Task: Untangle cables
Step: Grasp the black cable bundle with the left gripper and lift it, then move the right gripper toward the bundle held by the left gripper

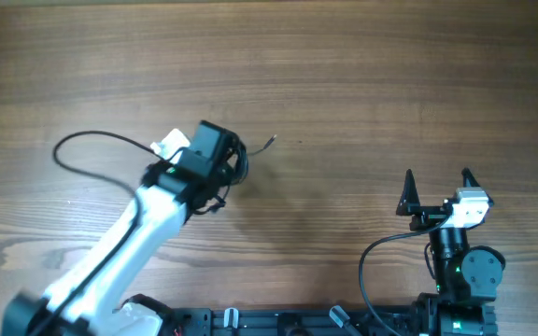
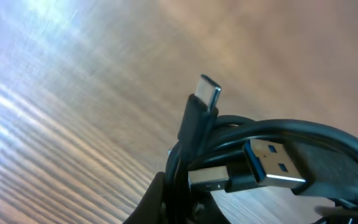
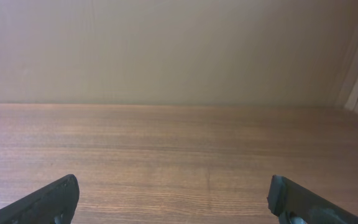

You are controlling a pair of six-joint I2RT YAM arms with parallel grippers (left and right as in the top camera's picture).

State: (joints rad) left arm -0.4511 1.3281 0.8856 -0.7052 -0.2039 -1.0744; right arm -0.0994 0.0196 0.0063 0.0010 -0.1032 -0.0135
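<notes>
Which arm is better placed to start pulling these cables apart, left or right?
Left, most likely. The left tool is shut on the cables, their plugs bunched right at its camera. The right tool stands open and well away from them, facing only bare table.

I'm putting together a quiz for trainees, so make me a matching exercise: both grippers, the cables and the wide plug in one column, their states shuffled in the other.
Column one:
1. left gripper
2. right gripper
3. cables
4. wide plug

Column two:
A. open, holding nothing
B. blue inside its metal shell
C. shut on the bundle
D. bunched together, one plug end sticking out in the air

Pairs: 1-C, 2-A, 3-D, 4-B
</notes>
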